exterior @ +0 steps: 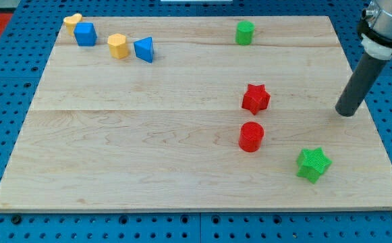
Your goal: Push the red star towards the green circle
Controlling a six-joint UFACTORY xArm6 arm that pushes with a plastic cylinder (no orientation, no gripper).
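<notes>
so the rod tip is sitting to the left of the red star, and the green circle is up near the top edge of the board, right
Not quite. In the camera view my tip sits to the view's right of the red star, with a clear gap of bare board between them, not to its left. The rest holds: the green circle is up near the view's top edge of the board.

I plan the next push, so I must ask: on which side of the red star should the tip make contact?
Contact the red star on its lower side, facing the red cylinder, because the green circle lies almost straight above it. My tip is now at the star's right, apart from it.
</notes>
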